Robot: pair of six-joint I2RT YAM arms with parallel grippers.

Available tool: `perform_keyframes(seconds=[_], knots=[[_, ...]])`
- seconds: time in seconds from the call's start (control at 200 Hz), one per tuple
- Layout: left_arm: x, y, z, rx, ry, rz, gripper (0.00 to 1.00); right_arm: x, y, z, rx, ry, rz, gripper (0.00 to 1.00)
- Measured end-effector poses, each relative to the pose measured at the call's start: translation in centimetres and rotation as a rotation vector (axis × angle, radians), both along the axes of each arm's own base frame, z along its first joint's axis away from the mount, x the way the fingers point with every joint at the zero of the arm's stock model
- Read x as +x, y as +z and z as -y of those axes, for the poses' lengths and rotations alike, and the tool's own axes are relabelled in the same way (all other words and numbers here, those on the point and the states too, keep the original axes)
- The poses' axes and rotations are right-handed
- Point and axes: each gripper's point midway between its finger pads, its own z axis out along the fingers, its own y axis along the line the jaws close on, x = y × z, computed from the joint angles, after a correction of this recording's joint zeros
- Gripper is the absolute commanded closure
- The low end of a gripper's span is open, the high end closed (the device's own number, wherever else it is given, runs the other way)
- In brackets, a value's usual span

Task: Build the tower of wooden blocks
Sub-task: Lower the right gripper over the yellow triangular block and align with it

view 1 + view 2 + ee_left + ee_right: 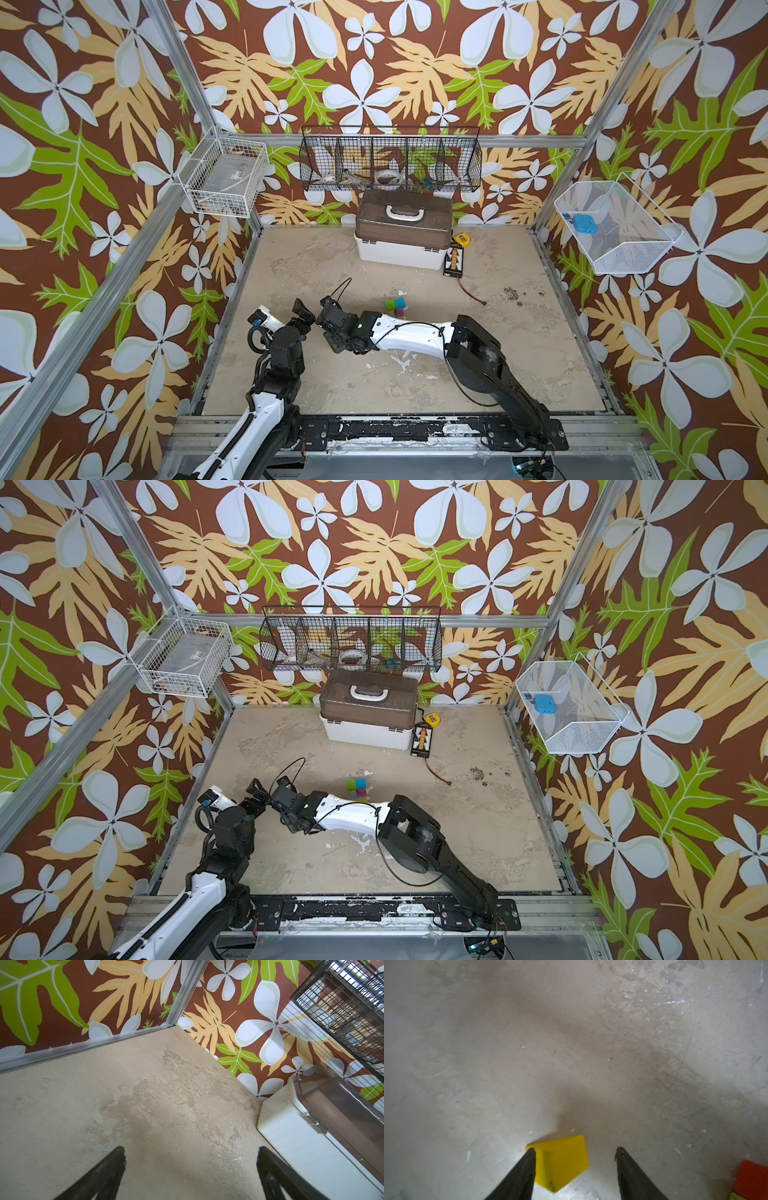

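Beige, scuffed table (519, 353) across the whole floor of the cell.

Right arm (411, 330) stretched low from the near right corner across the middle toward the left. Left arm (286, 357) raised at the near left.

At the back of the table, against the wall: white box with brown lid (403, 232), handle up.

Left claw (191, 1151) (305, 316) spread wide over bare table, aimed toward the far left corner and the end of the box. In both top views just beside the right wrist.

Right claw (576, 1149) half spread, pointing down at the table, straddling a yellow wedge block (562, 1159). One finger (519, 1178) right at the block's edge, touching or not, hard to tell. The other finger (633, 1178) apart from it, bare table showing in the gap. Not pinched. In both top views, tips hidden below its own wrist.

Wood block tower (395, 308) mid-table, just behind the right forearm, well apart from the box. Upright, long axis vertical, no lean to be seen. Green cube (389, 305) and teal cube (400, 301) side by side on top, red cube (400, 311) under the teal. Foot partly hidden by the forearm.

Yellow wedge block flat on the table, turned skew to the right claw: one corner toward the wrist camera, sloped face up and away. Long axis not clear.

At the edge of the right wrist view, cut off: red block (751, 1178).
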Motion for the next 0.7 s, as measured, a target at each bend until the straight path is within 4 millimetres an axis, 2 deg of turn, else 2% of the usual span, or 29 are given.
perform_keyframes(seconds=[0.15, 0.275, 0.455, 0.701], knots=[[0.1, -0.1, 0.1, -0.001, -0.007, -0.004, 0.00, 0.2, -1.1, -0.8, -0.027, -0.012, -0.018, 0.38], [0.1, -0.2, 0.2, -0.003, -0.014, -0.005, 0.00, 0.9, -2.0, -0.3, -0.059, -0.046, -0.019, 0.38], [0.2, -0.2, 0.4, -0.005, -0.024, -0.005, 0.00, 1.4, -2.5, 1.4, -0.102, -0.099, -0.004, 0.39], [0.3, 0.1, 0.5, -0.006, -0.030, 0.007, 0.00, 0.1, -2.4, 4.6, -0.137, -0.126, -0.007, 0.40]])
